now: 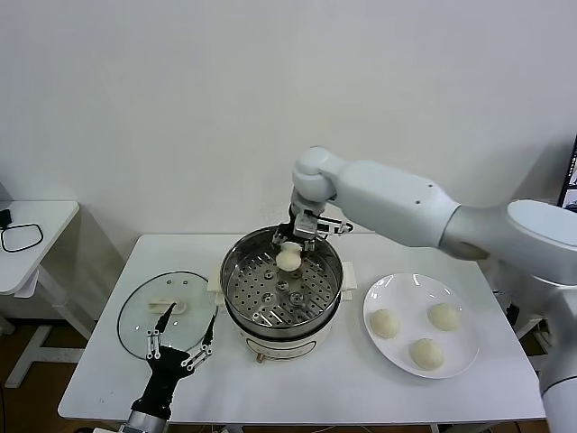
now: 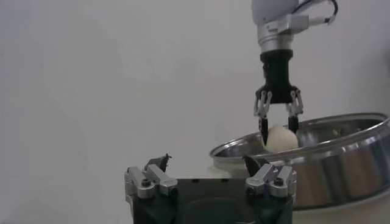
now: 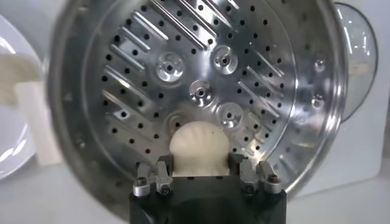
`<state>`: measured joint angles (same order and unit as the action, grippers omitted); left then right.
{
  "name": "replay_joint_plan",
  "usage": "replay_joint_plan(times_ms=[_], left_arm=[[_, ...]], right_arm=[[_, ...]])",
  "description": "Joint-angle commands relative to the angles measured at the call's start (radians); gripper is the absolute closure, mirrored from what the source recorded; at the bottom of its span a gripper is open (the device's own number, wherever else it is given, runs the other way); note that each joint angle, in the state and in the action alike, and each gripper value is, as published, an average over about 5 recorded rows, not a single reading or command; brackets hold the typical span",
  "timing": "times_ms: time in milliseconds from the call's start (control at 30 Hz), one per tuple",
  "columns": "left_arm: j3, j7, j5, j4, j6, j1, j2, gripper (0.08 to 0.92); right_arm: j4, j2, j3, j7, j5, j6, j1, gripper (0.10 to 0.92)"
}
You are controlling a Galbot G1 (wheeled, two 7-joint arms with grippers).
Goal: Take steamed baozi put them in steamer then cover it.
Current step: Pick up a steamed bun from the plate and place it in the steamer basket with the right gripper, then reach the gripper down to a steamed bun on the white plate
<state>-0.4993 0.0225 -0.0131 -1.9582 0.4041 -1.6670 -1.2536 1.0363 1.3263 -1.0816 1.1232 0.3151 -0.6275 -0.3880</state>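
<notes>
My right gripper [image 1: 288,253] hangs over the far side of the steamer [image 1: 227,275], shut on one cream-white baozi [image 1: 288,260]. In the right wrist view the baozi [image 3: 198,146] is pinched between the two fingers, just above the perforated tray [image 3: 201,73]. Three more baozi [image 1: 385,322] [image 1: 444,316] [image 1: 426,353] lie on the white plate [image 1: 462,365] to the right. The glass cover [image 1: 140,325] lies flat on the table left of the steamer. My left gripper [image 1: 183,334] stands open at the near edge of the cover, holding nothing.
The steamer stands on a white base in the middle of the white table [image 1: 343,388]. A small side table [image 1: 36,212] with a black cable loop is at the far left. A white wall closes the back.
</notes>
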Motion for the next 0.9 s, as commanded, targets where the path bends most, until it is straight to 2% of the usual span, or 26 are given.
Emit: replay_joint_plan(times_ms=[33, 267, 467, 567, 733, 900], left_arm=[[-0.001, 0.001, 0.002, 0.006, 0.004, 0.001, 0.001, 0.177], [-0.002, 0.001, 0.003, 0.008, 0.007, 0.001, 0.001, 0.177], [-0.003, 0.0, 0.002, 0.006, 0.006, 0.002, 0.001, 0.177], [-0.003, 0.0, 0.002, 0.0, 0.002, 0.002, 0.001, 0.177], [0.0, -0.001, 0.0, -0.01, -0.001, 0.001, 0.001, 0.177], [0.006, -0.002, -0.001, -0.011, -0.001, 0.002, 0.002, 0.177]], right_arm=[[-0.084, 0.069, 0.009, -0.019, 0.068, -0.017, 0.041, 0.37], [-0.048, 0.04, 0.016, -0.026, 0.056, -0.001, 0.028, 0.218], [0.055, -0.066, 0.032, 0.067, -0.135, 0.083, -0.055, 0.203], [0.121, -0.17, 0.018, 0.116, -0.276, 0.208, -0.141, 0.203], [0.196, -0.367, -0.117, 0.151, -0.552, 0.541, -0.313, 0.203], [0.202, -0.538, -0.253, 0.14, -0.71, 0.7, -0.352, 0.203]])
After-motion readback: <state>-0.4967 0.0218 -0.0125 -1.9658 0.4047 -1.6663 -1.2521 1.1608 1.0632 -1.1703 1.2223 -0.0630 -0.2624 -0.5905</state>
